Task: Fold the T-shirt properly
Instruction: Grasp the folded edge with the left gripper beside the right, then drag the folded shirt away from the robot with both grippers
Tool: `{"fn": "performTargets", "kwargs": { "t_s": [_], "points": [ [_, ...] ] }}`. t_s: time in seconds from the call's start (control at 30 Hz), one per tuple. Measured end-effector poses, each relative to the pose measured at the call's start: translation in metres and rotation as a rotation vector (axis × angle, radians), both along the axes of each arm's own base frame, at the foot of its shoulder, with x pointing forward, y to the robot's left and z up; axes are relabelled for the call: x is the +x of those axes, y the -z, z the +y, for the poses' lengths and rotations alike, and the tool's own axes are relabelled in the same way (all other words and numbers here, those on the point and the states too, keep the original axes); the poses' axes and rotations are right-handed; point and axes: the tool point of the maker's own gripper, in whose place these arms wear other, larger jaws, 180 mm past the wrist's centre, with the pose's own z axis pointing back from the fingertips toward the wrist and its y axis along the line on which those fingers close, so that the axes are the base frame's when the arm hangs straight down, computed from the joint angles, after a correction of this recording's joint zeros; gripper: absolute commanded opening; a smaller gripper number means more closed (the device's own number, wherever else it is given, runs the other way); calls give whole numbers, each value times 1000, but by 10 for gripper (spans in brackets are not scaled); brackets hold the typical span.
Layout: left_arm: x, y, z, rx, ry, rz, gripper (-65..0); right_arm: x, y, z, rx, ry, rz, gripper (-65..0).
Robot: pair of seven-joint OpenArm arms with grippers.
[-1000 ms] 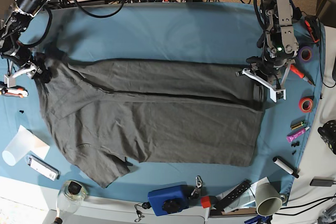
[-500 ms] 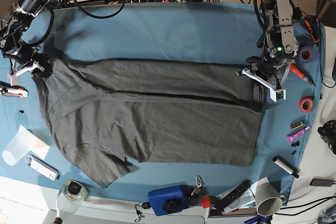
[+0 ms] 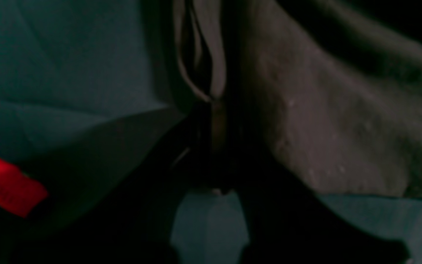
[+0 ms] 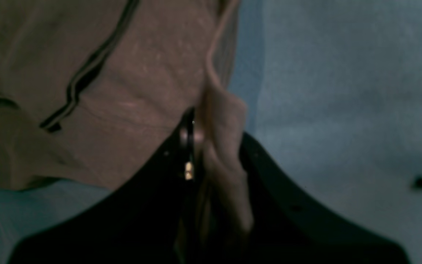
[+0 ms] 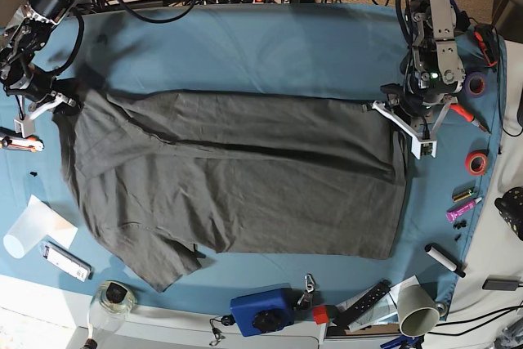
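The dark grey T-shirt (image 5: 237,177) lies spread on the blue table cloth (image 5: 261,46), its far half folded over toward the front. My left gripper (image 5: 398,120) is at the shirt's right edge, shut on a pinch of fabric. In the left wrist view the T-shirt (image 3: 324,128) runs into my left gripper (image 3: 216,121). My right gripper (image 5: 55,104) is shut on the shirt's far left corner. In the right wrist view a fold of the T-shirt (image 4: 123,91) sits in my right gripper (image 4: 200,146).
Along the right table edge lie a red tape roll (image 5: 476,162), a purple tape roll (image 5: 476,83) and some markers (image 5: 445,259). At the front stand a blue device (image 5: 261,310), a white cup (image 5: 417,310) and a glass jar (image 5: 114,300). Cables run along the back.
My right gripper has shut on the shirt's left corner and drawn it slightly up and away. My left gripper has moved a little to the left with the right edge.
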Motion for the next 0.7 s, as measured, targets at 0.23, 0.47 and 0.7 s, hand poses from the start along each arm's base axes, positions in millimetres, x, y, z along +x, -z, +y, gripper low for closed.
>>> {"fn": "performTargets", "kwargs": {
  "t_s": [0.23, 0.47, 0.7],
  "points": [
    [-6, 1, 16, 44, 12, 39, -650, 2, -15, -1, -49, -19, 1, -650],
    [-11, 2, 23, 55, 13, 64, -650, -6, -21, -11, -137, -15, 43, -650],
    [-38, 1, 35, 75, -3, 86, -650, -24, -19, -9, -170, -36, 79, -650]
  ]
}}
